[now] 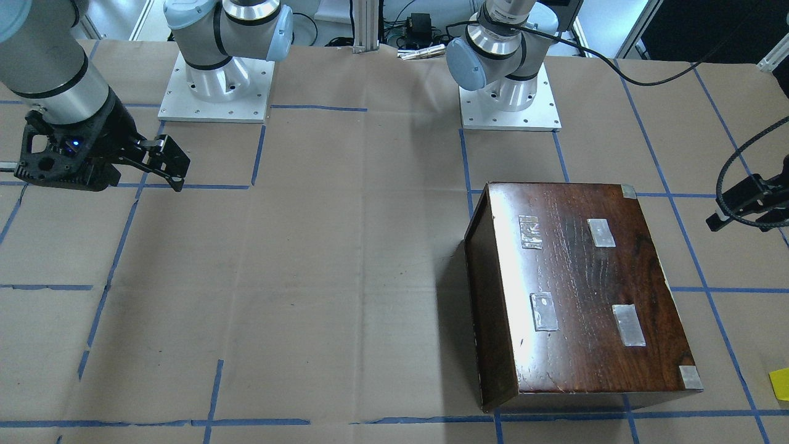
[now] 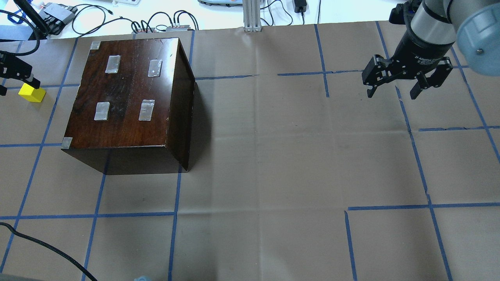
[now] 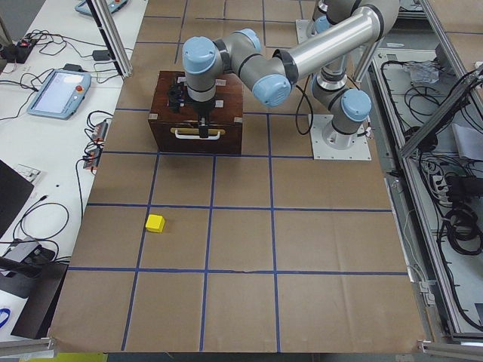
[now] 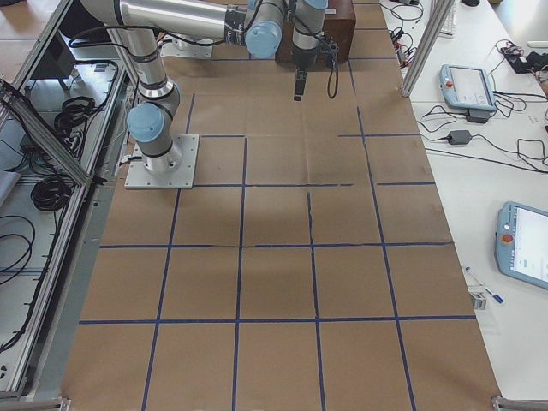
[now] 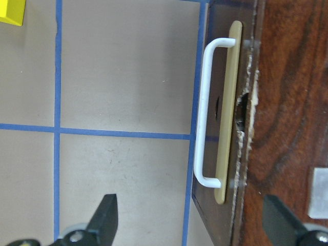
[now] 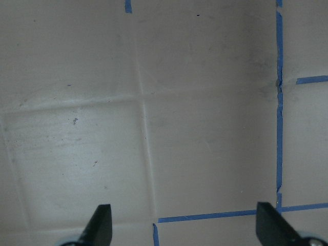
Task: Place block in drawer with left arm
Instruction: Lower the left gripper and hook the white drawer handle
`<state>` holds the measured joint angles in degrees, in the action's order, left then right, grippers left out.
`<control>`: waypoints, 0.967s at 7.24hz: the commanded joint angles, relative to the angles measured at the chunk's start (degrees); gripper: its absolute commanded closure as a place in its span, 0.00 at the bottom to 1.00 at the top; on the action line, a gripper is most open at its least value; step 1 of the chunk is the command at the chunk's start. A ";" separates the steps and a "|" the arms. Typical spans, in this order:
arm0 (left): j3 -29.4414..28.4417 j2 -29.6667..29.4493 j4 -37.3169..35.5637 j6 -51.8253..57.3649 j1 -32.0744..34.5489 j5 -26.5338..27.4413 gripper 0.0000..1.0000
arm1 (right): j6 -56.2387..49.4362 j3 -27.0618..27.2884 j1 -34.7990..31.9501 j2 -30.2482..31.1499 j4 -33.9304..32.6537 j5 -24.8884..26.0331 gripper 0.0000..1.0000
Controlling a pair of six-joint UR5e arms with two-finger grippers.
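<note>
1. Left wrist view: the left tool is seen released, its fingers spread wide. The white handle of the drawer lies ahead of the gap, toward 12 o'clock. The drawer is shut inside the dark box, so opening it is judged to be the step in hand. The bar should be centred in the gap and the tool lowered until a finger passes on each side. The tool should then be clenched and drawn straight toward 9 o'clock, without twisting. The block is cut off at the 10 o'clock corner, resting on the counter.

2. Overhead view: the block is found at 9 o'clock of the box, apart from it. The left tool is mostly cropped at the edge. The right tool is seen released and empty, well apart at 3 o'clock, so no hindrance is expected from it.

3. Exterior left view: the block lies at 7 o'clock of the drawer front, well apart. The drawer would be pulled toward 6 o'clock, and a long tray may come near the block, so the pull should be watched.

4. Front-facing view: a braided cable is looped beside the left tool. Snagging on the box corner is judged possible.

5. Right wrist view: only bare counter paper and blue tape are shown between the spread fingers.
</note>
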<state>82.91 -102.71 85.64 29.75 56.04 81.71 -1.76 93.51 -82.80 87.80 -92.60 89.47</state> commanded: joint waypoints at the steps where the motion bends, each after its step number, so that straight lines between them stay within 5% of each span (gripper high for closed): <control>1: -2.13 -4.15 0.14 1.18 -0.23 -2.60 0.01 | 0.00 -0.08 0.00 0.00 -0.04 0.00 0.00; 7: -0.46 -8.73 -0.30 4.88 0.04 -5.15 0.01 | 0.00 0.00 0.00 0.00 0.05 0.00 0.00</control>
<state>82.29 -110.47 85.47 34.54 55.99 76.62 -1.76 93.49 -82.79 87.80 -92.62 89.47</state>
